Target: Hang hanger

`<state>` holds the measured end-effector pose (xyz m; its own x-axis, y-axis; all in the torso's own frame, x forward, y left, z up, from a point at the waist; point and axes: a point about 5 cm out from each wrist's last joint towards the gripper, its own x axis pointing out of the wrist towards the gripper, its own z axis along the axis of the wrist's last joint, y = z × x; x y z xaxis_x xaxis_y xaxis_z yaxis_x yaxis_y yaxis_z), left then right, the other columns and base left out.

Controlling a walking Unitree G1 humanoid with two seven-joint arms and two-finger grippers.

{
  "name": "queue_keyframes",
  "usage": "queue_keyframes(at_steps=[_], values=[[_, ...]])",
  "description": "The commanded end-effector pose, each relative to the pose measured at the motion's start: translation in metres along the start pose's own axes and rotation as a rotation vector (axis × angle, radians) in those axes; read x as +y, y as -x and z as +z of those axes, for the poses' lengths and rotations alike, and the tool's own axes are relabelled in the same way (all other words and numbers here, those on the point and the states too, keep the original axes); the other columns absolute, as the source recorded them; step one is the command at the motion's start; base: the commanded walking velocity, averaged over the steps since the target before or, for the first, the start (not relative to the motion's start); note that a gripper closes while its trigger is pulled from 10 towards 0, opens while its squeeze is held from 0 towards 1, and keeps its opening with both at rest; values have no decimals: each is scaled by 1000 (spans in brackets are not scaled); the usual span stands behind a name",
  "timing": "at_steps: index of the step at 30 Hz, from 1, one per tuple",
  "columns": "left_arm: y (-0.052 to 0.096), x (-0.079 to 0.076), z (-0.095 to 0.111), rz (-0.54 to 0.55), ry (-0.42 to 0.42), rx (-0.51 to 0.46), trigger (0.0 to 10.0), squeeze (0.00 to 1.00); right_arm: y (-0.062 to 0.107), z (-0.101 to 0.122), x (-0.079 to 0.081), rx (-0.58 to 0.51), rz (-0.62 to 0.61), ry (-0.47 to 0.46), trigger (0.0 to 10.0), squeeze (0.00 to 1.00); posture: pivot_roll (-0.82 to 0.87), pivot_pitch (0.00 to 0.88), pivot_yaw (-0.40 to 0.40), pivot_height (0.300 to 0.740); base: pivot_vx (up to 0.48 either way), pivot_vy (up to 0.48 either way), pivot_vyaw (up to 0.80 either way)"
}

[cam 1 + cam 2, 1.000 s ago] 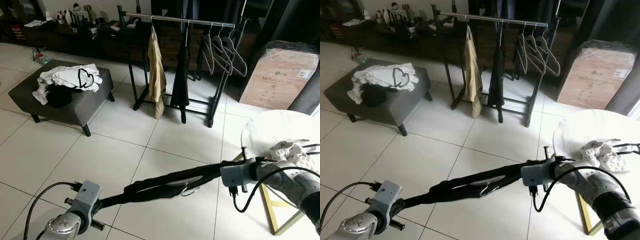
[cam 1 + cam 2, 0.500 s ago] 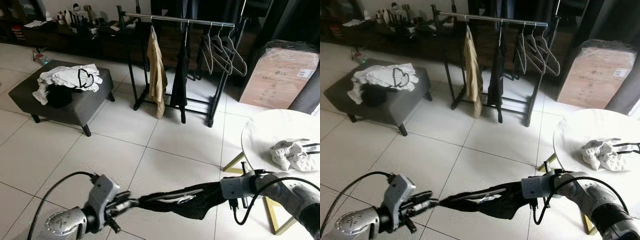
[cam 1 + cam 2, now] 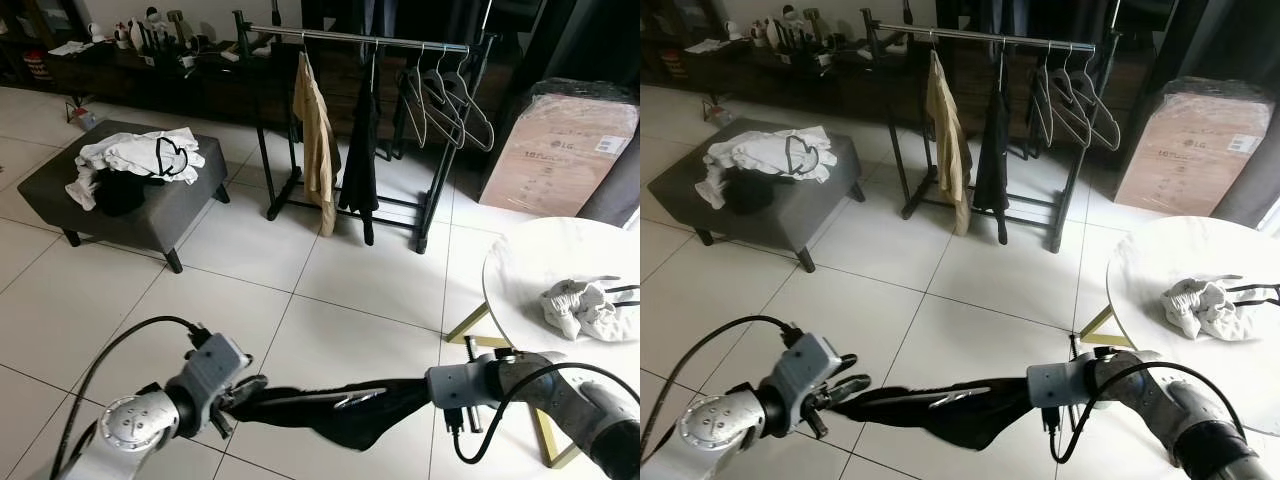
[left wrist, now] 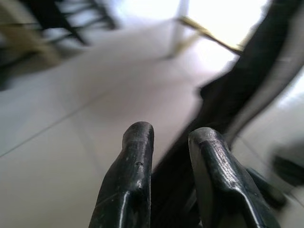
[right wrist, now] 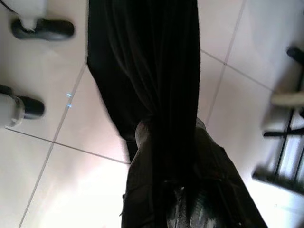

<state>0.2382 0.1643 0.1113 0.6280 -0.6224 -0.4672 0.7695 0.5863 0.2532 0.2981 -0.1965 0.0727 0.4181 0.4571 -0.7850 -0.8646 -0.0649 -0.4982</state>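
A black garment (image 3: 335,412) with a pale hanger (image 3: 352,399) inside it hangs low over the tiled floor, slack between my two grippers. My left gripper (image 3: 246,391) is open at one end; in the left wrist view the dark cloth (image 4: 223,99) runs out from between the black fingers (image 4: 130,180). My right gripper (image 3: 424,388) is shut on the other end, and the garment (image 5: 152,80) drapes over its fingers and hides them. The clothes rack (image 3: 360,39) stands at the far side, carrying a tan garment (image 3: 318,140), a black one (image 3: 359,150) and empty hangers (image 3: 448,100).
A grey ottoman (image 3: 150,212) with a heap of clothes (image 3: 138,155) stands at the left. At the right, a round white table (image 3: 545,262) with gold legs holds a crumpled white cloth (image 3: 585,306). A wrapped cardboard box (image 3: 560,150) sits behind it. Open tiled floor lies before the rack.
My two grippers have come closer together, the right one moving left and lower. The black garment, stretched taut before, now sags between them.
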Motion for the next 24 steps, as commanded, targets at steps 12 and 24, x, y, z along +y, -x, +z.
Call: queue_keyframes(at_steps=[12,24], values=[[-1,-28,10,-356,-65,-8,10000,1000,-5,24,6,-108,85,33,0,0,-42,149,-4,740,0,0,0],[-21,-33,12,-385,-166,7,10000,0,-4,32,8,-141,119,35,0,0,-47,152,-3,740,0,0,0]])
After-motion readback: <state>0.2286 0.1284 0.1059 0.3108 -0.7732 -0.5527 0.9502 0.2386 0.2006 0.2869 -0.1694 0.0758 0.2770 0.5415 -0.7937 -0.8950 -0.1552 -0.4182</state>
